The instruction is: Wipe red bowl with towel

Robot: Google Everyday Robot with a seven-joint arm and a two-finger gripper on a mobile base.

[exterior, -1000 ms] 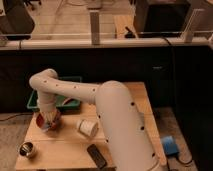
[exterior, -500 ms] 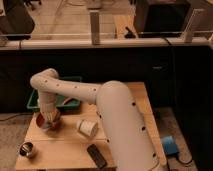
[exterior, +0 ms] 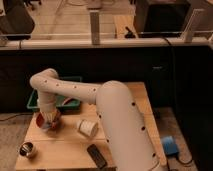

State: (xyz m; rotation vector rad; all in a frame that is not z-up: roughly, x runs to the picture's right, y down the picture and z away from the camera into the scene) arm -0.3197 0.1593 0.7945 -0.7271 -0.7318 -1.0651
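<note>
1. Nearest, at the front edge of the wooden counter (exterior: pixel 65 150), a flat dark device (exterior: pixel 97 156) lies just beside the base of the robot's white arm (exterior: pixel 122 130). A small metal cup (exterior: pixel 27 149) stands upright near the front left corner.
2. Just behind these, a white paper cup (exterior: pixel 87 128) lies tipped on its side near the middle of the counter, its open mouth facing front-right.
3. To the left of that cup, the red bowl (exterior: pixel 40 122) sits on the left part of the counter, apart from both cups.
4. The hand (exterior: pixel 49 118) points straight down into the red bowl and covers most of its inside. Whether the hand is apart, together or clamped on something cannot be told from this view.
5. A pale patch (exterior: pixel 51 123) shows at the hand's tip inside the bowl; I cannot tell whether it is the towel.
6. Behind the bowl, a green bin (exterior: pixel 33 101) rests at the back left of the counter, and the arm's elbow bends over it.
7. Off the counter to the right, a blue object (exterior: pixel 169 145) lies on the floor.
8. Farther back, a dark partition (exterior: pixel 150 70) runs the full width, topped by a pale rail (exterior: pixel 100 43) with glass panels above it.
</note>
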